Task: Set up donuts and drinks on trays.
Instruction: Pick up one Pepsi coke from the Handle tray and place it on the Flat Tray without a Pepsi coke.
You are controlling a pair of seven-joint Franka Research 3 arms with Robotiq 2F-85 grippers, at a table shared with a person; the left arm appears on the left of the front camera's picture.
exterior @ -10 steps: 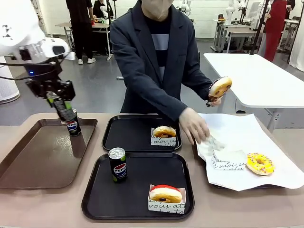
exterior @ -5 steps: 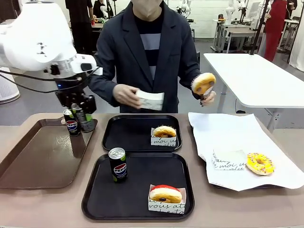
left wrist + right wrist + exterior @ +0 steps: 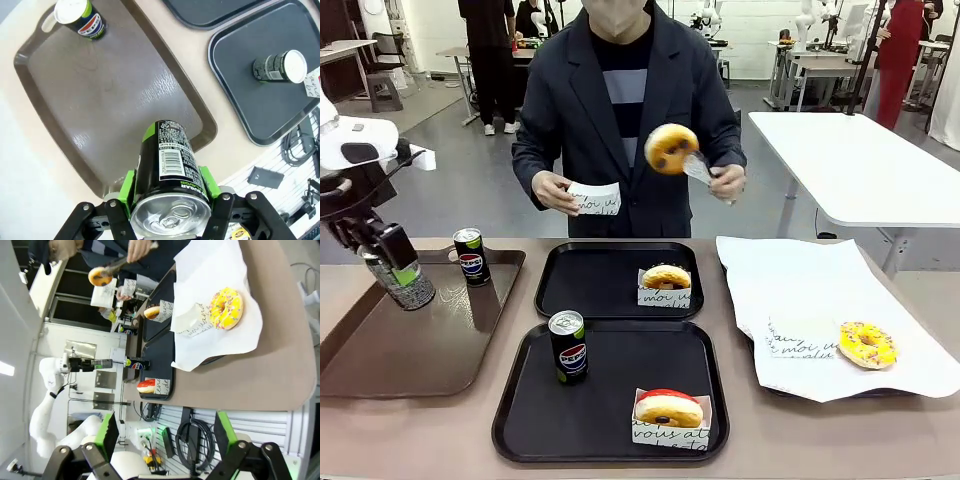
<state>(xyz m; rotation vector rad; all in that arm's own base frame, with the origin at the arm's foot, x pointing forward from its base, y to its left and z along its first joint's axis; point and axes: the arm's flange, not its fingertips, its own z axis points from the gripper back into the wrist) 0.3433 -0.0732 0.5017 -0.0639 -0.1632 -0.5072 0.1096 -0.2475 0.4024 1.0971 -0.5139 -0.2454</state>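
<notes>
My left gripper [image 3: 392, 262] is shut on a black soda can [image 3: 408, 283], tilted over the left part of the brown tray [image 3: 420, 345]. In the left wrist view the green pads [image 3: 129, 187] clamp that can [image 3: 167, 162]. A second can [image 3: 470, 256] stands at the brown tray's far corner. The near black tray [image 3: 610, 395] holds a can [image 3: 567, 346] and a red-glazed donut [image 3: 669, 408]. The far black tray [image 3: 590, 280] holds a chocolate-topped donut [image 3: 666, 277]. The person holds a donut [image 3: 671, 148] in tongs and a paper sleeve [image 3: 594, 198]. My right gripper [image 3: 165, 440] is open, off the table's right end.
A yellow donut [image 3: 867, 344] and a spare sleeve [image 3: 800, 335] lie on a white paper sheet [image 3: 820, 275] at the right. The person stands close behind the far black tray. Bare tabletop [image 3: 410, 430] lies along the near edge.
My left gripper has swung left across the brown tray with its can. The person has picked up a sleeve and brought the tonged donut in front of their chest.
</notes>
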